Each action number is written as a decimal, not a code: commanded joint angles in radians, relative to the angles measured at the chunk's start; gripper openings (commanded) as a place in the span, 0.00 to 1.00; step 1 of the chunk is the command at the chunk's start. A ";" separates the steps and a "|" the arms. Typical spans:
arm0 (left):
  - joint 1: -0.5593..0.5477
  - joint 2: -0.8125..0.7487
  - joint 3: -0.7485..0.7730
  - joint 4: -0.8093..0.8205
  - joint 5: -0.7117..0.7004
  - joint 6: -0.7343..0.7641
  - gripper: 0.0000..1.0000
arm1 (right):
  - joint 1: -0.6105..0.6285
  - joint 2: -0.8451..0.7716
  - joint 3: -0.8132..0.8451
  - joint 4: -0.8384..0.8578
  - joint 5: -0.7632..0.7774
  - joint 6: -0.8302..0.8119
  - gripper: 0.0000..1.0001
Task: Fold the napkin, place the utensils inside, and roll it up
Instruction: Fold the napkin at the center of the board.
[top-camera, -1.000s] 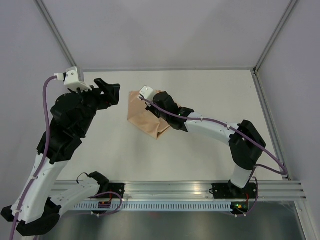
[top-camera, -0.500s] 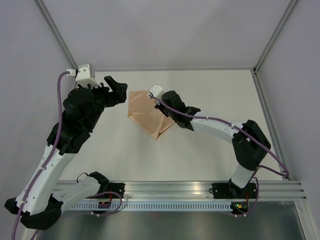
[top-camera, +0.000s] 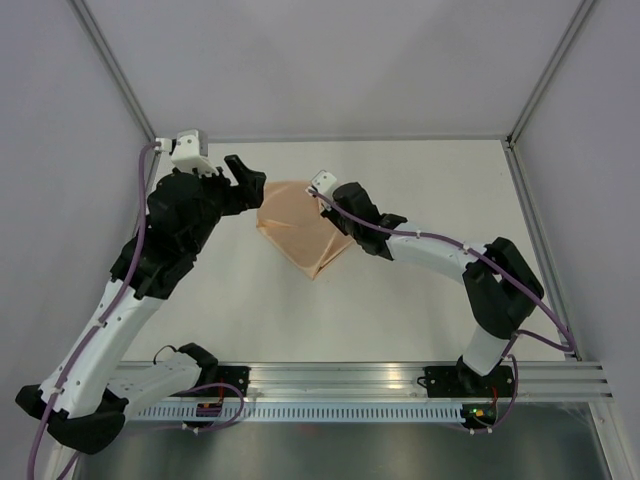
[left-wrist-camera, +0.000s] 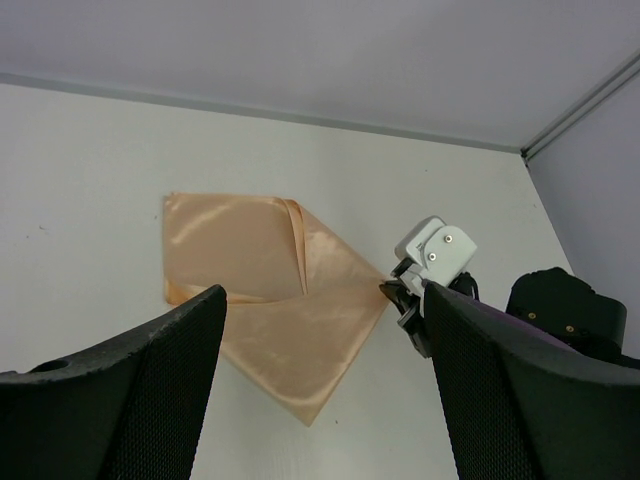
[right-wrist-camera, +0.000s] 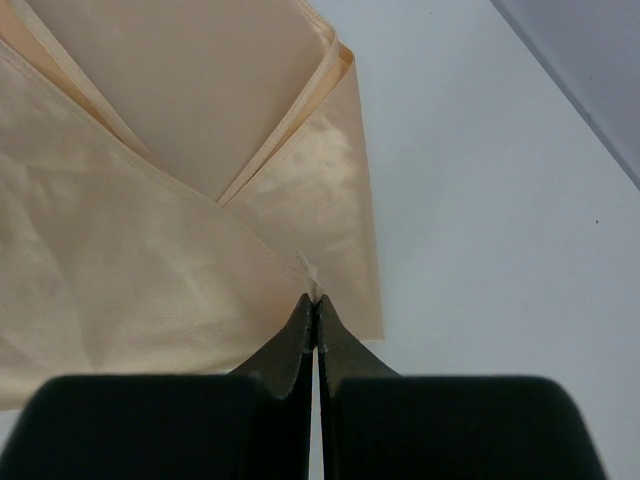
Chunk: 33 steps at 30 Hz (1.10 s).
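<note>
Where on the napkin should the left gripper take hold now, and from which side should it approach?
Probably the far-left corner of the napkin. The right gripper pinches the opposite, right corner, and the open left gripper hovers beside the left edge. The cloth lies flat and thin, so come in low from the left and slide one finger under the edge.

Left claw (left-wrist-camera: 322, 295) agape and raised, right claw (right-wrist-camera: 315, 305) low, fingertip to fingertip.

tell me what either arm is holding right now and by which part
The right gripper pinches the napkin by one corner, fingers shut on the hem. The left gripper is open, holding nothing.
</note>
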 joint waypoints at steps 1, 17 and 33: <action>0.002 0.016 -0.021 0.052 0.037 -0.013 0.84 | -0.022 -0.002 -0.005 0.008 0.017 -0.005 0.00; 0.011 0.061 -0.113 0.094 0.106 -0.024 0.84 | -0.057 0.127 0.009 -0.018 0.004 0.006 0.00; 0.018 0.110 -0.176 0.137 0.166 -0.027 0.83 | -0.137 0.188 0.058 -0.074 -0.042 0.064 0.01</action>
